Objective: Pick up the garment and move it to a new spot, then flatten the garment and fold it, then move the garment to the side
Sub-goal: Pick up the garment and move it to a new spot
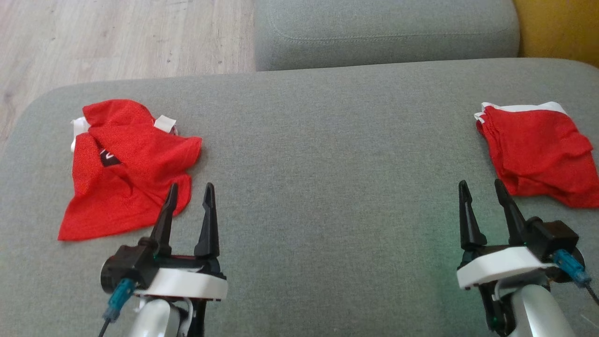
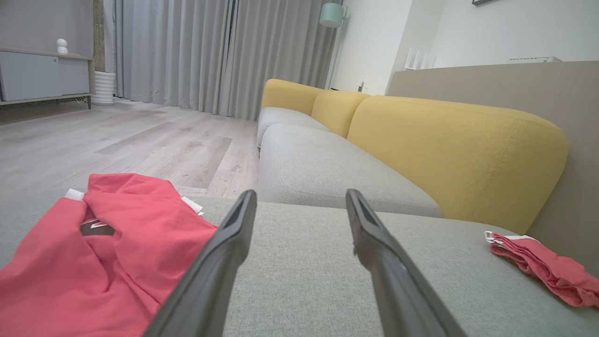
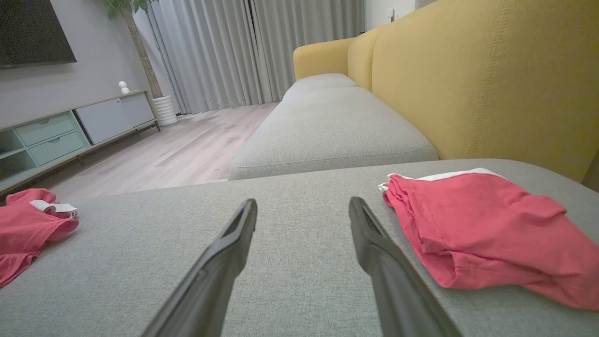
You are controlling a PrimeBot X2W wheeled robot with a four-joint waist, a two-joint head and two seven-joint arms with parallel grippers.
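Note:
A crumpled red garment with white trim lies spread on the left of the grey seat cushion; it also shows in the left wrist view and at the far left of the right wrist view. My left gripper is open and empty, its fingertips just above the garment's near right edge. A second red garment, folded with a white band, lies at the cushion's right. My right gripper is open and empty, just left of it.
Beyond the cushion lies another grey seat cushion with a yellow backrest along the right. Wooden floor drops off past the cushion's far left edge. A low cabinet and curtains stand across the room.

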